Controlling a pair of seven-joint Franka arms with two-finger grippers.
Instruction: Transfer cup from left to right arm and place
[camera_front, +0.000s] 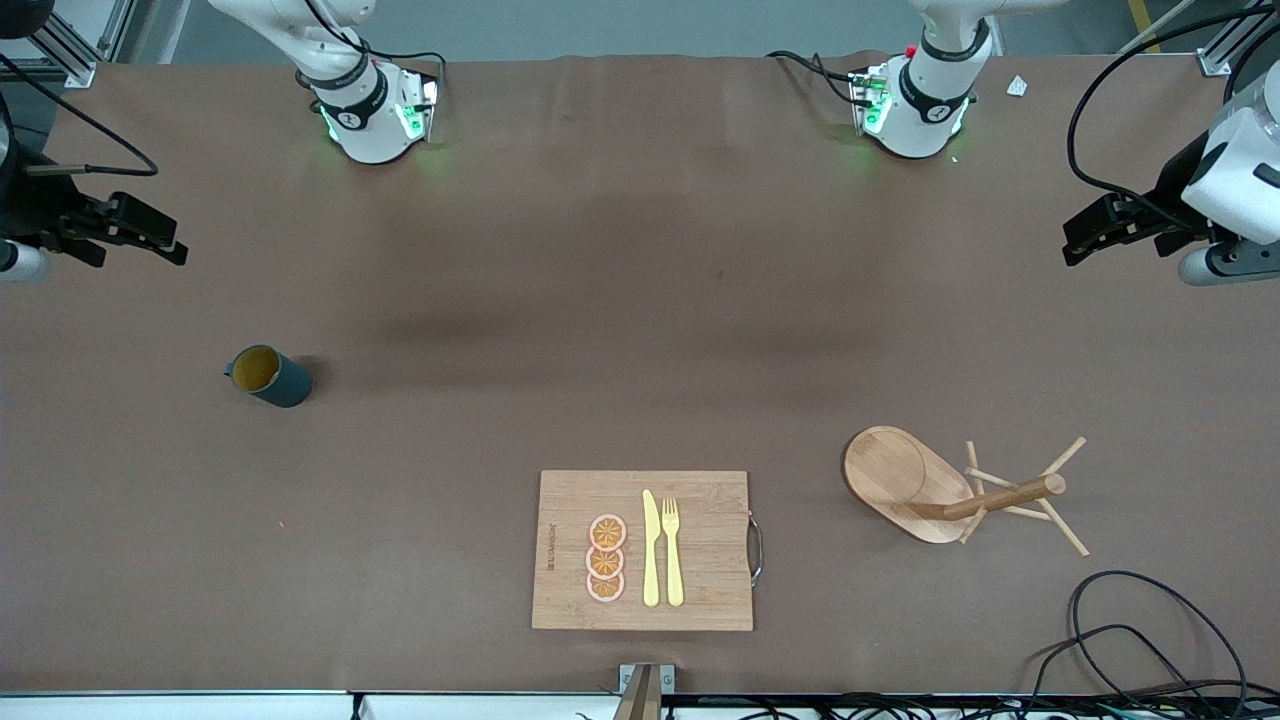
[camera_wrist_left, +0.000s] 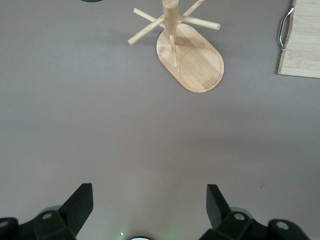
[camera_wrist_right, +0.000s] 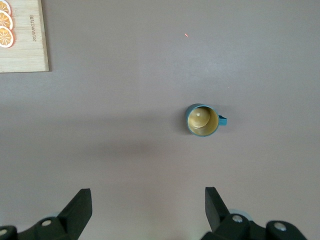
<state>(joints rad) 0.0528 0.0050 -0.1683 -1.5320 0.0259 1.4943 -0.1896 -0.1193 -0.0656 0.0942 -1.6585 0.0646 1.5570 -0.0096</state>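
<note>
cup (camera_front: 268, 375) upright on table, untouched | left gripper (camera_wrist_left: 149, 210) fingers wide apart, empty | right gripper (camera_wrist_right: 148, 210) same

A big brown tabletop (camera_front: 640, 300) fills almost the whole picture. It looks smooth and flat, with soft dark shadows across the middle. Along the top edge a strip of gray floor (camera_front: 640, 25) shows. Black cables (camera_front: 1150, 640) curl at the lower right corner. The light is even and bright.
</note>
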